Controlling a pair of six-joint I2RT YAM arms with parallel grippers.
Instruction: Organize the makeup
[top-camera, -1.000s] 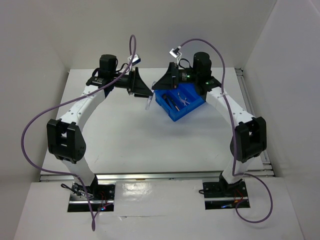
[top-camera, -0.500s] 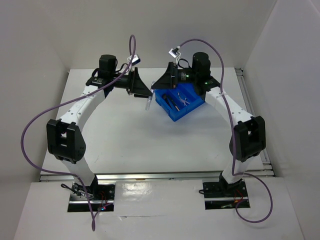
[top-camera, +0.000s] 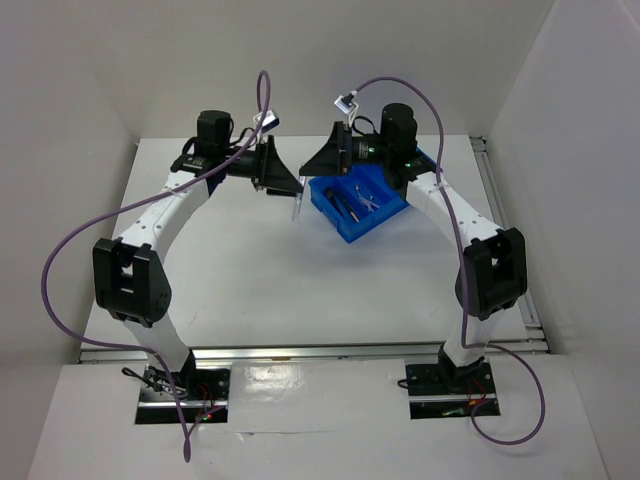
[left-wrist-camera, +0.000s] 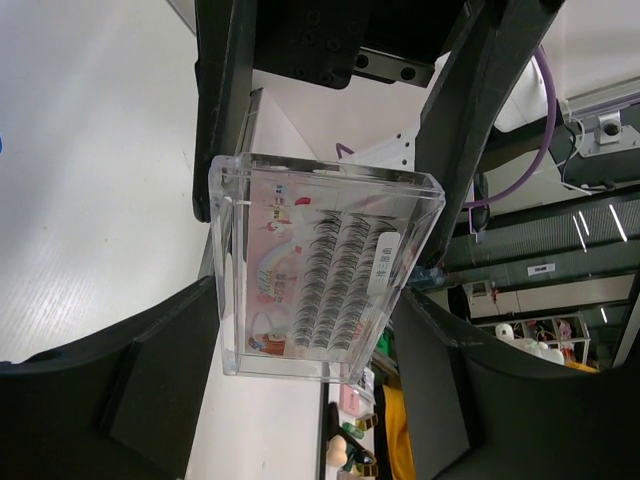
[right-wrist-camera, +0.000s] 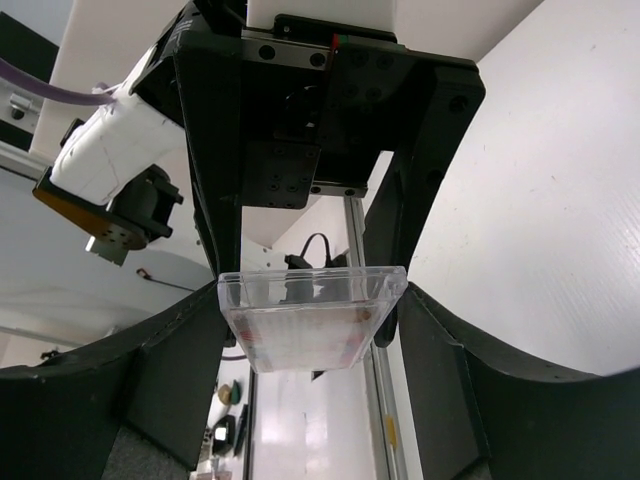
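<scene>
A clear flat case of false lashes (left-wrist-camera: 320, 265), with a white printed card inside, hangs in the air over the table between both arms. My left gripper (left-wrist-camera: 305, 300) is shut on its sides. From the opposite side my right gripper (right-wrist-camera: 315, 300) has its fingers against the same case (right-wrist-camera: 310, 315). In the top view the case (top-camera: 297, 207) sits just left of the blue tray, between the left gripper (top-camera: 296, 188) and right gripper (top-camera: 310, 175). Lilac scissors (top-camera: 368, 200) and black brushes (top-camera: 342, 205) lie in the tray.
The blue divided tray (top-camera: 355, 232) stands at the back centre-right, right beside the case and under the right wrist. A metal rail (top-camera: 490, 190) runs along the table's right edge. White walls enclose the table.
My right gripper's jaws have narrowed onto the case, and its arm has shifted slightly left and back. The left arm and the case have stayed still.
</scene>
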